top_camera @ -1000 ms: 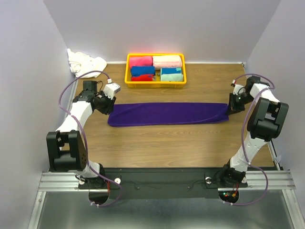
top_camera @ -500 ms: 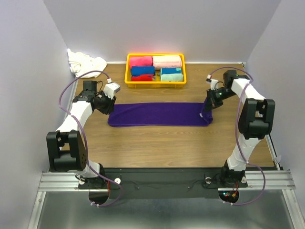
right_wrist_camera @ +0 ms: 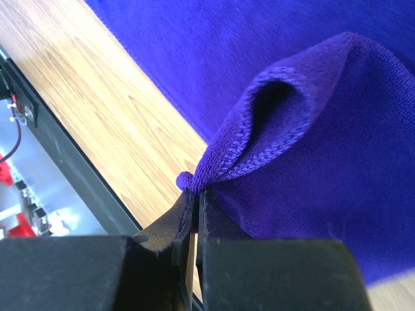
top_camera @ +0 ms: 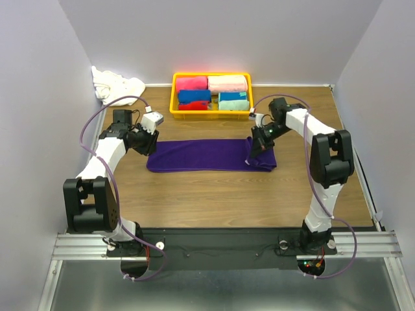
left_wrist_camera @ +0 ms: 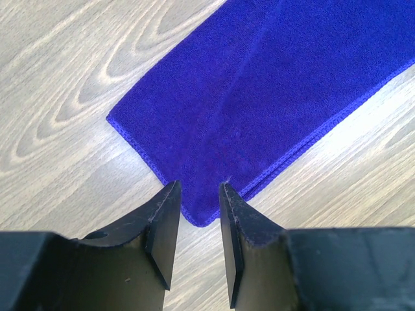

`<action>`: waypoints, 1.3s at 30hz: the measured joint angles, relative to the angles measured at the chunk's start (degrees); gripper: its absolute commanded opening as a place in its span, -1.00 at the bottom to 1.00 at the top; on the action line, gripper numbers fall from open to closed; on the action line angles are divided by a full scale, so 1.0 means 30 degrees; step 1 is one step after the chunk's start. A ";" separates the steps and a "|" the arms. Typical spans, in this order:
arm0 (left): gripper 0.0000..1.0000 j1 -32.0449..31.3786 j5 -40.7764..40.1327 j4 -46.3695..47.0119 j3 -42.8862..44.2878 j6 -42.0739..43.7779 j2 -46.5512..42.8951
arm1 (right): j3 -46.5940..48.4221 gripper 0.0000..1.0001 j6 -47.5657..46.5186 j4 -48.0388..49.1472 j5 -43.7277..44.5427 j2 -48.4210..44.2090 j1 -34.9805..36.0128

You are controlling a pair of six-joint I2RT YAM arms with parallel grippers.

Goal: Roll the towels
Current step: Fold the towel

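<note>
The purple towel lies flat across the middle of the table, its right end lifted and doubled back over itself. My right gripper is shut on the hem of that end, with the purple towel bunched below the right gripper. My left gripper stands open just above the towel's left end. In the left wrist view the left gripper frames a corner of the purple towel without touching it. The white towel lies crumpled in the far left corner.
A yellow basket at the back centre holds pink, red, blue and teal rolled towels. Grey walls close the table on the left, back and right. Bare wood lies between the purple towel and the black rail at the near edge.
My right gripper has carried the towel's right end well to the left, folding it over the flat part, so the towel now looks shorter. The left arm has stayed where it was.
</note>
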 measured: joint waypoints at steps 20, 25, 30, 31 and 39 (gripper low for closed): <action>-0.14 0.0364 0.0066 -0.0044 0.0007 0.0015 0.0102 | 0.1705 -0.47 0.3228 0.2645 -0.0780 0.2783 0.2900; -0.08 0.0364 0.0138 -0.0073 0.0007 0.0080 0.0131 | 0.1705 0.22 0.3439 0.2856 -0.0612 0.2958 0.2900; -0.08 0.0306 0.0189 -0.0080 0.0007 0.0321 0.0131 | 0.1843 0.09 0.3388 0.2630 -0.0459 0.2652 0.2441; -0.08 0.0233 0.0131 -0.0073 0.0007 0.0379 0.0131 | 0.2004 0.04 0.3286 0.2375 -0.0437 0.2433 0.2076; -0.21 -0.1858 -0.1122 0.0401 0.0015 0.0554 0.1413 | 0.2696 -0.19 0.1435 0.1588 0.2448 0.0809 -0.3009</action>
